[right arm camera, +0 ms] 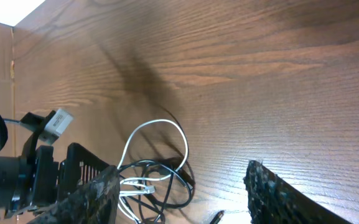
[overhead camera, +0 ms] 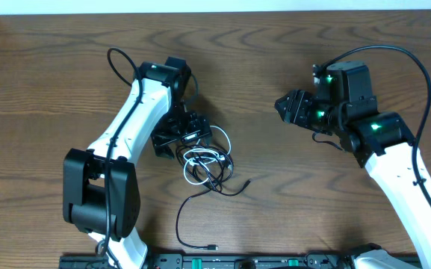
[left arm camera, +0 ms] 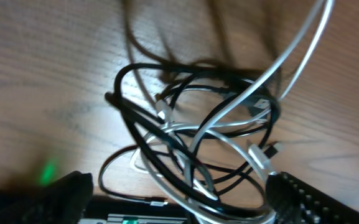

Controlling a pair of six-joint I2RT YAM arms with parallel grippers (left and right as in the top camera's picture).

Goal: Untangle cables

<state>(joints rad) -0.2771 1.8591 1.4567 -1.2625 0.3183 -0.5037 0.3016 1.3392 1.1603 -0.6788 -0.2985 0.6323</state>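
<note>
Overhead, the cables (overhead camera: 206, 161) lie in one knotted heap just left of centre on the wooden table (overhead camera: 66, 75), black and white loops piled over each other. One black strand (overhead camera: 179, 220) trails out toward the bottom edge of the frame and ends in a small plug (overhead camera: 214, 247).

The left gripper (overhead camera: 187, 140) is right at the upper left edge of the heap. In the left wrist view its fingers (left arm camera: 70, 190) stand wide apart in the two bottom corners, and the tangle fills the space between and beyond them. A white cord (left arm camera: 291, 56) sweeps up to the top right over the black loops (left arm camera: 129, 118).

The right gripper (overhead camera: 288, 107) sits in the upper right, well apart from the heap. Its claw is spread too, with nothing in it, and the tangle shows low and left of centre in its own camera (right arm camera: 151, 180).
</note>
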